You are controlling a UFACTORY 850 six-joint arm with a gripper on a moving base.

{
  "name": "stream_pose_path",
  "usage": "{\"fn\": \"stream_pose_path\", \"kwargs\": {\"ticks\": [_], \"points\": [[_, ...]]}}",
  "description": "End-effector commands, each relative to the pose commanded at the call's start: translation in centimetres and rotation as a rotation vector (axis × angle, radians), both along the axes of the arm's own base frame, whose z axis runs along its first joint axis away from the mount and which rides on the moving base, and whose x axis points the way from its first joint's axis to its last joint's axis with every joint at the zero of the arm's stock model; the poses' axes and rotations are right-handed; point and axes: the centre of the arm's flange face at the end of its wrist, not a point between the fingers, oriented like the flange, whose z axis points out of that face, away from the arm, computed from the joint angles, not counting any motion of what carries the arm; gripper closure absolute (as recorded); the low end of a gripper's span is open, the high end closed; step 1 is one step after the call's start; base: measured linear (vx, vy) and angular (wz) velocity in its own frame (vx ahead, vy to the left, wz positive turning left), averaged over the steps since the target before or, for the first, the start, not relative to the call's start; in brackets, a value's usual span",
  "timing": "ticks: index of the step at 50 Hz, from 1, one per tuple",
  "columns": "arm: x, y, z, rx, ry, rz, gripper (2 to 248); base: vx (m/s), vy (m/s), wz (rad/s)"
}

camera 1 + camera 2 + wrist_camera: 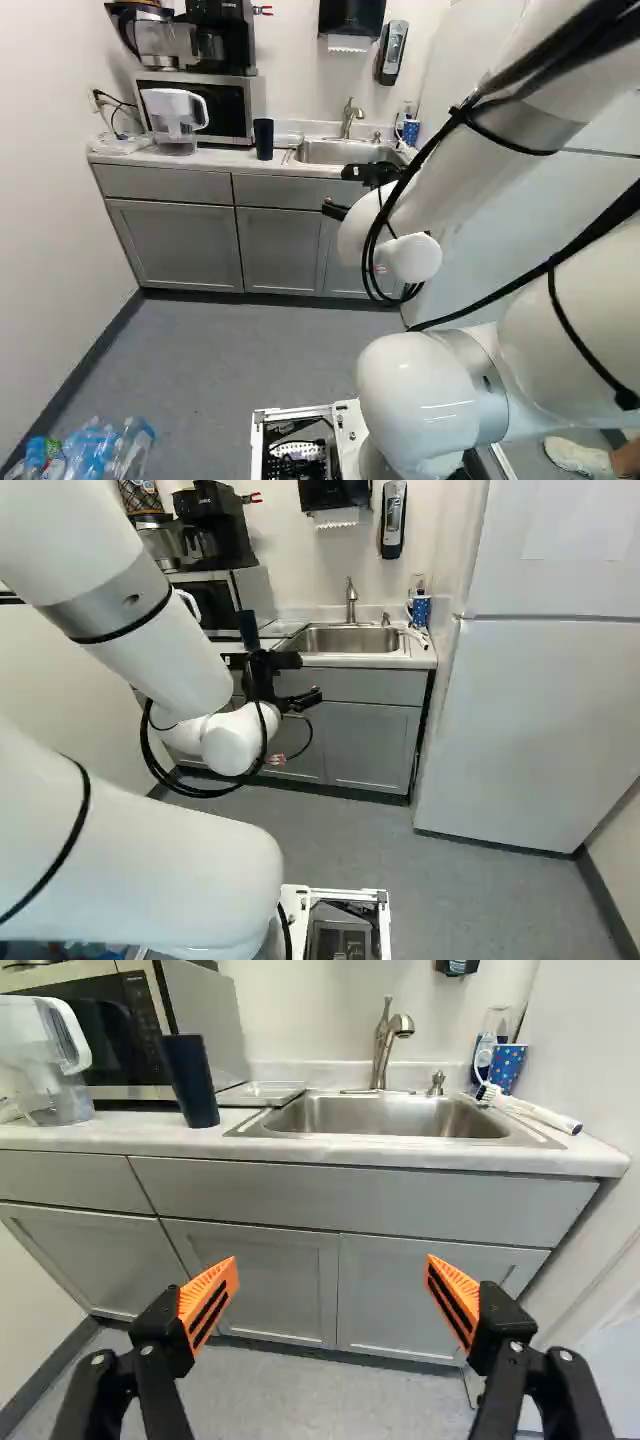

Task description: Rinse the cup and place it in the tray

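Observation:
My gripper [337,190] is held out in front of the sink cabinet in the left base view. Seen from the wrist, the gripper [330,1295] has its orange-padded fingers spread wide with nothing between them. A dark blue cup [190,1080] [263,139] stands upright on the counter, left of the sink and away from the fingers. Just behind and beside it lies a flat, shallow tray [262,1092]. The steel sink [385,1115] [345,638] has a faucet [384,1045] at its back edge. Inside the dark cup nothing can be seen.
A water pitcher [50,1070] and a microwave [215,105] stand left of the dark cup. Right of the sink are a dotted blue cup [507,1067] and a white brush-like tool [535,1112]. A fridge [540,720] rises at the right; bottles [95,450] lie on the floor.

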Motion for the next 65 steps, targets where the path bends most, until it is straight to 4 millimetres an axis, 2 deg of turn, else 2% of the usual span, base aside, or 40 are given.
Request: {"fn": "stream_pose_path", "kwargs": {"ticks": [65], "points": [[4.4,0.0,6.7,-0.001,-0.156,0.0,3,0.0,0.0,0.0]]}}
